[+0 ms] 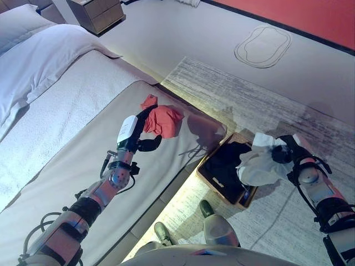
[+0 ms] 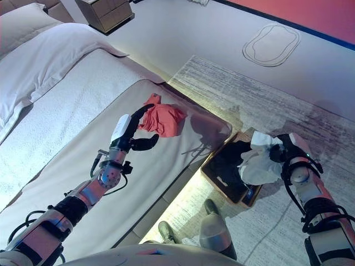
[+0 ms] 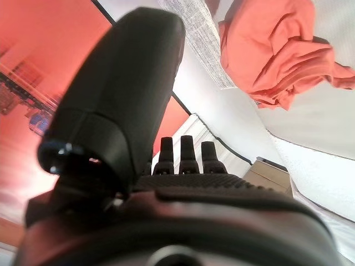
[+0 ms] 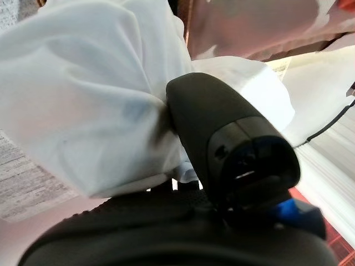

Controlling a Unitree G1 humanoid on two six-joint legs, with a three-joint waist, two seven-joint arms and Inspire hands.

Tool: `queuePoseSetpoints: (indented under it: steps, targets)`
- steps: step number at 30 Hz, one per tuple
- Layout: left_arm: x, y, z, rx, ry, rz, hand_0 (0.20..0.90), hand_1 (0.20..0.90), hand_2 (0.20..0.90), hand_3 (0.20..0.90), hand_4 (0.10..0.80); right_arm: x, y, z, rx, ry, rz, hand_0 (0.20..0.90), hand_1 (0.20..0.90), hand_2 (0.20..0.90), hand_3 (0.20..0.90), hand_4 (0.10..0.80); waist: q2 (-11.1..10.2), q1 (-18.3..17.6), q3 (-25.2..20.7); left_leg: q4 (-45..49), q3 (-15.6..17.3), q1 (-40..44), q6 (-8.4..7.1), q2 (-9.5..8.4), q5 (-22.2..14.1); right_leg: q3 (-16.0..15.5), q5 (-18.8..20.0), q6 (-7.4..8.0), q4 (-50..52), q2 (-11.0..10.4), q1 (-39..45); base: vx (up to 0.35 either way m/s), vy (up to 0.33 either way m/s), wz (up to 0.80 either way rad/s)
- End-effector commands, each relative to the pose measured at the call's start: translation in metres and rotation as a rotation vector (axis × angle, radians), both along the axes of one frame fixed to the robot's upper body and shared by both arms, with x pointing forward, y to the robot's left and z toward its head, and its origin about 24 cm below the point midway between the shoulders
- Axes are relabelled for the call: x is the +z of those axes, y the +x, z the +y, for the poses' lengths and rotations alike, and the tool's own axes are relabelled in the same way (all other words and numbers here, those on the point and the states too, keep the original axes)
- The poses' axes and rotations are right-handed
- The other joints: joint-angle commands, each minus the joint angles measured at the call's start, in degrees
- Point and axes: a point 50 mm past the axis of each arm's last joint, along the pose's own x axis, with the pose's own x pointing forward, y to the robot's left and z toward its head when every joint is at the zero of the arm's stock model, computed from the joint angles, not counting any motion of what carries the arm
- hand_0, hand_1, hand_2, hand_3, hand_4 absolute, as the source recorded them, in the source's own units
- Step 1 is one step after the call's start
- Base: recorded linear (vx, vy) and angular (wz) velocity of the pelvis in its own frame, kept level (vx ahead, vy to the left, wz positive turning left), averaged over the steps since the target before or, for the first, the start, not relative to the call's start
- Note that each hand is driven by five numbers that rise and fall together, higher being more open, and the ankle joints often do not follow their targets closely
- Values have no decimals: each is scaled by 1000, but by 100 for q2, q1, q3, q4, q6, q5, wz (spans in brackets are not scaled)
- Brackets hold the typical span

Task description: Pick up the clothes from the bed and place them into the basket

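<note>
A red garment [image 1: 165,120] lies crumpled on the grey bed cover [image 1: 83,160] near the foot corner; it also shows in the left wrist view [image 3: 277,55]. My left hand [image 1: 132,141] is open right beside it, with its fingers [image 3: 182,154] straight and reaching to the garment's near edge. My right hand [image 1: 285,153] is shut on a white garment [image 1: 258,163], seen close in the right wrist view [image 4: 94,94]. It holds the garment just above the right end of the basket [image 1: 218,190]. The basket stands on the rug by the bed and holds a black garment [image 1: 227,160].
White pillows [image 1: 33,61] lie at the head of the bed. A wooden nightstand [image 1: 100,14] stands beyond them. A striped rug [image 1: 249,100] covers the floor beside the bed. An oval outline [image 1: 263,47] marks the floor near the red wall.
</note>
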Motion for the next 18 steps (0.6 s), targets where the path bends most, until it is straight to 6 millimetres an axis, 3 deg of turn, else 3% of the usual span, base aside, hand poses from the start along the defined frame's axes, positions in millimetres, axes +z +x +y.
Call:
queuePoseSetpoints:
  steps: [1,2,18]
  targets:
    - [33,20,-7,-15,-24,-170,900,900,900,900,800,38,21,-4,24,-85,-187,601,601,601,551,451,-140,225,-258,716,-122,96,16,93,-1211,-149,74,137,222,106,-436,30,-20,6]
    - [33,20,-7,-18,-23,-167,900,900,900,900,800,38,22,-3,24,-93,-187,900,900,900,900,800,-144,231,-262,712,-127,105,13,97,-1211,-148,71,133,224,111,-432,26,-13,6]
    - [28,16,-6,-16,-20,-156,900,900,900,900,800,20,15,6,33,-70,-116,900,900,900,900,800,-266,356,-246,632,-242,141,-43,162,-1108,-215,24,101,227,139,-328,9,-6,2]
